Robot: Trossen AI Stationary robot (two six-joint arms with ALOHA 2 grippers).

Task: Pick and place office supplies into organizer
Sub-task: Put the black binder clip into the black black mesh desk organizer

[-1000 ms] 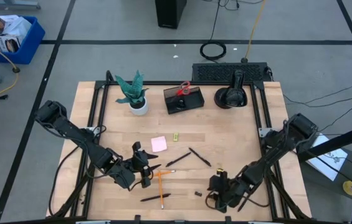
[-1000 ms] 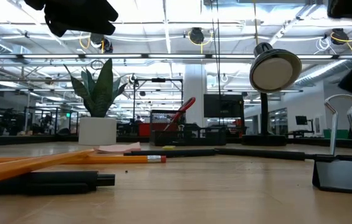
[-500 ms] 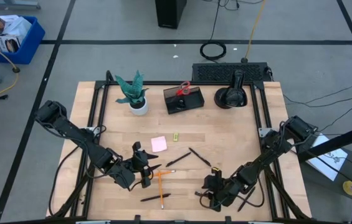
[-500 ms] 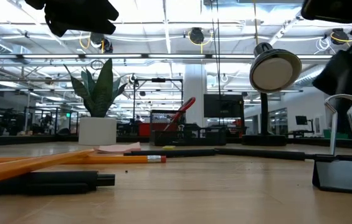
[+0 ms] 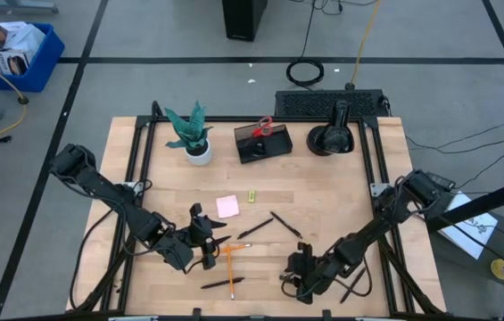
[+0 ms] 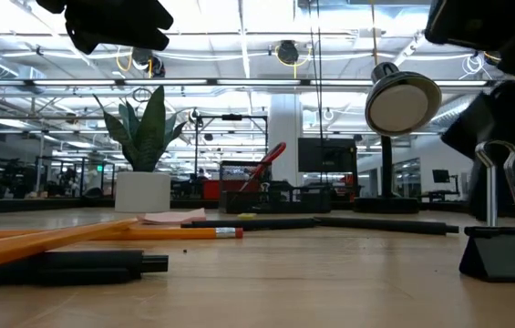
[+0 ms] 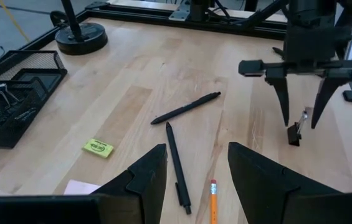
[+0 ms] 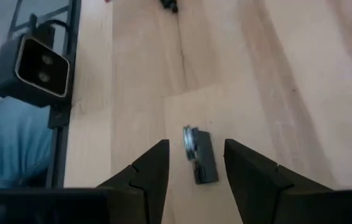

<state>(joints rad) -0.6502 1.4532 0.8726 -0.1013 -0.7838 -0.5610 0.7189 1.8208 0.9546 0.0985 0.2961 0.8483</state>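
A small black binder clip [image 8: 199,155] lies on the table near its front edge, wire handles up [image 6: 503,241]. My right gripper [image 7: 299,123] hangs just over it, open, one finger on each side of the clip and clear of it. My left gripper [image 7: 194,180] stands open above a black pen [image 7: 177,165] and the orange pencil [image 7: 213,199], holding nothing. A second pen [image 7: 185,107], the yellow piece [image 5: 252,195] and the pink sticky pad [image 5: 227,207] lie mid-table. The dark organizer [image 5: 262,143] at the back holds the red scissors [image 5: 263,127].
The teal plant in its white pot [image 5: 196,134] stands at the back left and a black round domed object [image 5: 332,138] at the back right. Another pen [image 5: 222,284] lies near the front edge. A small camera [image 8: 42,62] sits on the frame at the near edge.
My right gripper has moved toward the table's left edge and down, onto the binder clip, and now straddles it. Its fingers have stayed equally far apart. The clip has not moved.
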